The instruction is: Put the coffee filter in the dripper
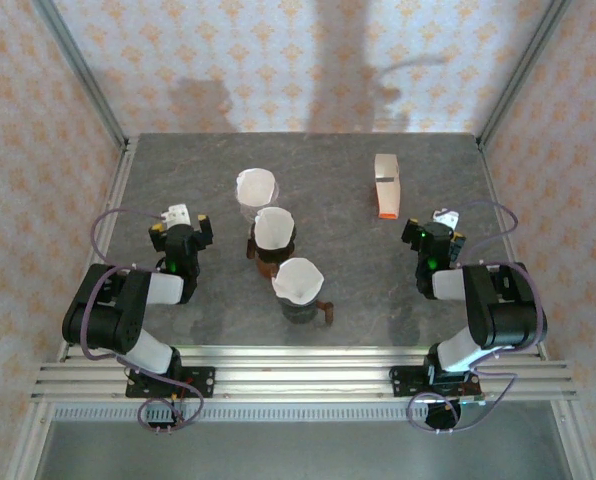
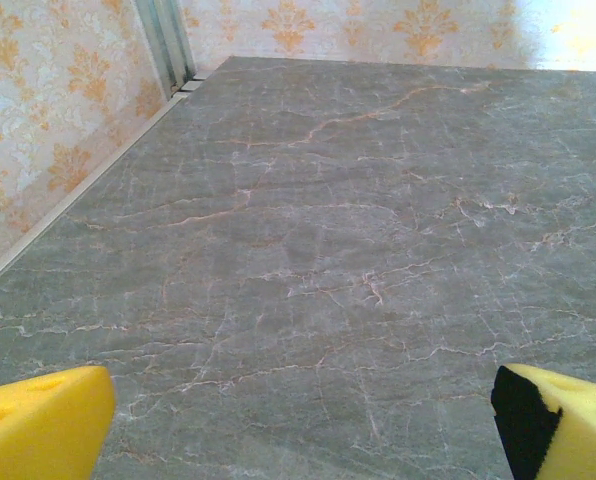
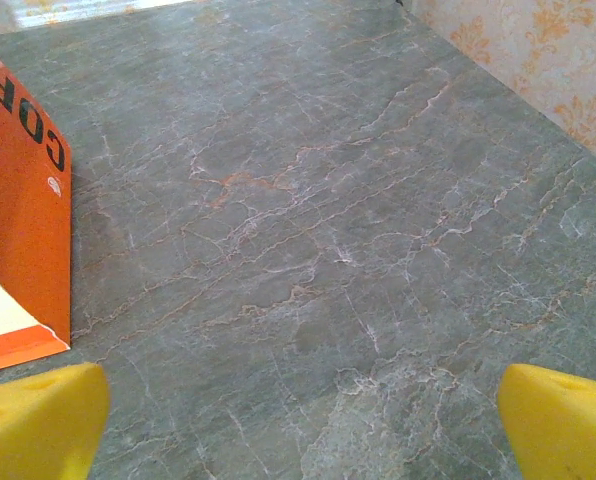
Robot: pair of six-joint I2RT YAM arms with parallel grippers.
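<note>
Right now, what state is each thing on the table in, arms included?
Far dripper: upright, filter seated in it.
Middle dripper: upright, filter seated in it.
Near dripper: upright, filter seated in it.
Orange box: lying on the table, apart from the drippers.
Left arm: jaws open, empty.
Right arm: jaws open, empty.

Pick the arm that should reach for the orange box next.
Right, most likely. The right end effector, open, sits close to the orange box with bare table between them. The left end effector, also open, lies beyond the three drippers from it.
</note>
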